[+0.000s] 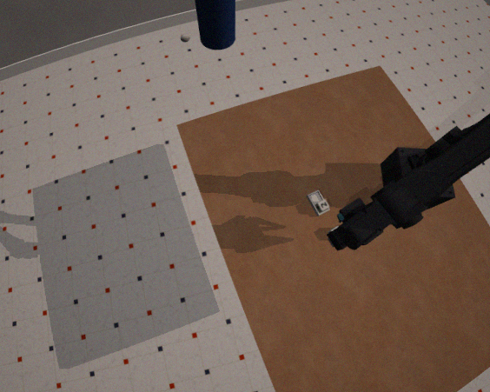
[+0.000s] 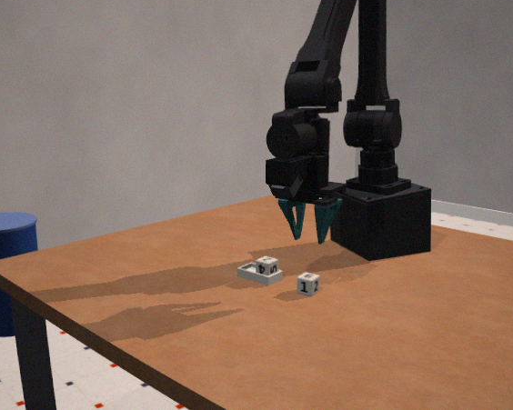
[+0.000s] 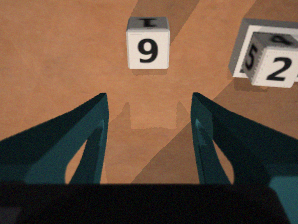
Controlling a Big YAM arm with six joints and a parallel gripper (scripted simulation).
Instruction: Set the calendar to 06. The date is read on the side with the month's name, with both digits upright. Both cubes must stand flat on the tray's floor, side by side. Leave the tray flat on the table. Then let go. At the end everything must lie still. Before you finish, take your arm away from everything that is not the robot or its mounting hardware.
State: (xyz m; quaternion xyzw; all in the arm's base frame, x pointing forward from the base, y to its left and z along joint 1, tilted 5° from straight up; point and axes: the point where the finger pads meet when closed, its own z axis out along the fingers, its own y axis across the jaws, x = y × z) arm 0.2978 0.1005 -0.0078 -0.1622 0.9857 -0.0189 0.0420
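A small white tray [image 2: 259,275] lies flat on the brown table and holds one white digit cube [image 2: 266,265] at its right end. In the wrist view that cube [image 3: 270,59] shows 2 on top and 5 on a side. The second cube [image 2: 307,284] stands loose on the table to the right of the tray, showing 1 on one side. In the wrist view it [image 3: 148,43] shows 9 on top. My gripper [image 2: 307,240] hangs above the loose cube, pointing down, with its teal fingers partly apart and empty. In the top view the arm covers the loose cube, and the tray [image 1: 317,201] lies beside it.
The robot's black base [image 2: 380,223] stands behind the cubes on the table. A blue cylinder [image 1: 214,9] and a small pale ball [image 1: 184,37] are on the floor far off. The table's shadow [image 1: 118,252] lies on the floor left of the table.
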